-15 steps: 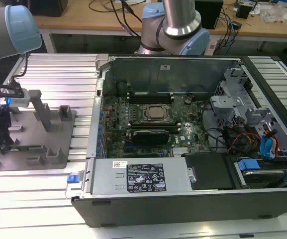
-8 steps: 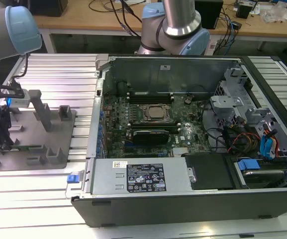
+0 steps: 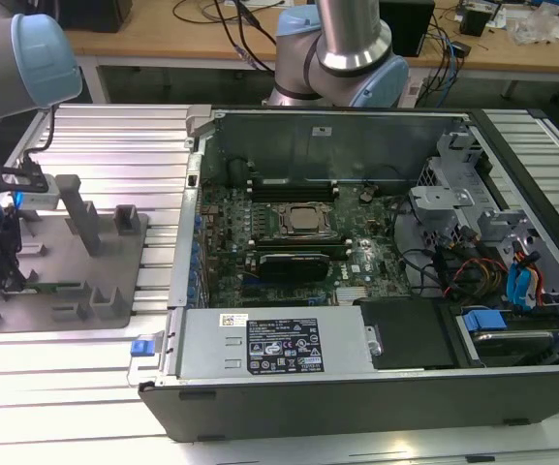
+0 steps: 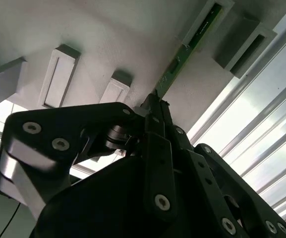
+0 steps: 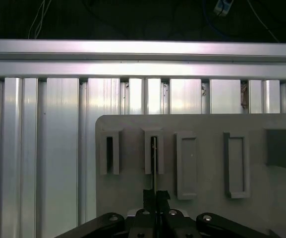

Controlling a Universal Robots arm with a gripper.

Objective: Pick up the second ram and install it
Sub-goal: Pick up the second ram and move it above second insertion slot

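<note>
1. The green ram stick [image 4: 190, 47] stands on its thin edge on the grey tray [image 3: 66, 232]. Its far end is tucked into a slot block [image 5: 146, 148] on that tray.
2. The long side of the stick runs straight out from the jaws, in one line with them. In the first wrist view it looks like a thin line going from the jaws into the block.
3. The jaws are closed on the middle of the stick. A fingertip [image 4: 155, 116] presses on a flat side, and the stick pokes out from between the two.
4. So the stick is not off to one side of the jaws. It sits right between them, and it reaches out on both sides of them across the tray.
5. There is just one arm, and it is down at the tray.
6. The tray lies on the ribbed metal bench [image 3: 114, 136]. The open computer [image 3: 357, 407] stands beside the tray, toward the exterior view's right, well apart from the stick.
7. I think the stick is gripped but not yet lifted, because its far end sits in the block.
</note>
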